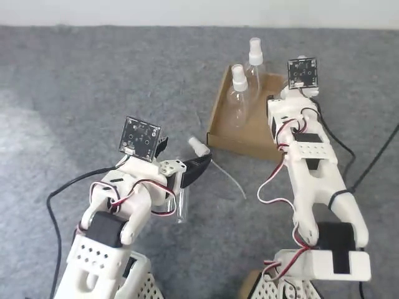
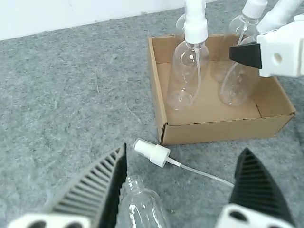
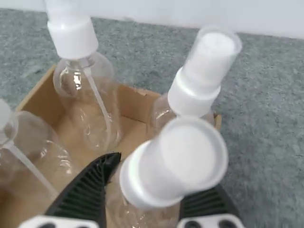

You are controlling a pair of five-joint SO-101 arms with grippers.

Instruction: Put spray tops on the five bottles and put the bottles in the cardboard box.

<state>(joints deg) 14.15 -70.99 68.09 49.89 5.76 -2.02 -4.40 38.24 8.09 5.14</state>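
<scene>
While the right end effector [image 3: 159, 190] pinches a capped bottle [image 3: 187, 159] inside the cardboard box [image 3: 137, 102], the left end effector [image 2: 185, 154] gapes beside it.

Bottles [image 2: 186, 71] stand in the box [image 2: 213, 131]; a spray top [image 2: 152, 152] lies beside it.

Your table [image 1: 75, 93] has a grey, carpet-like surface. A cardboard box [image 1: 216, 115] sits near its far edge, toward the right side. Just off the box's near-left corner a loose spray top [image 1: 198, 147] lies on its side, with a capless clear bottle [image 1: 182, 202] lying close by.
</scene>
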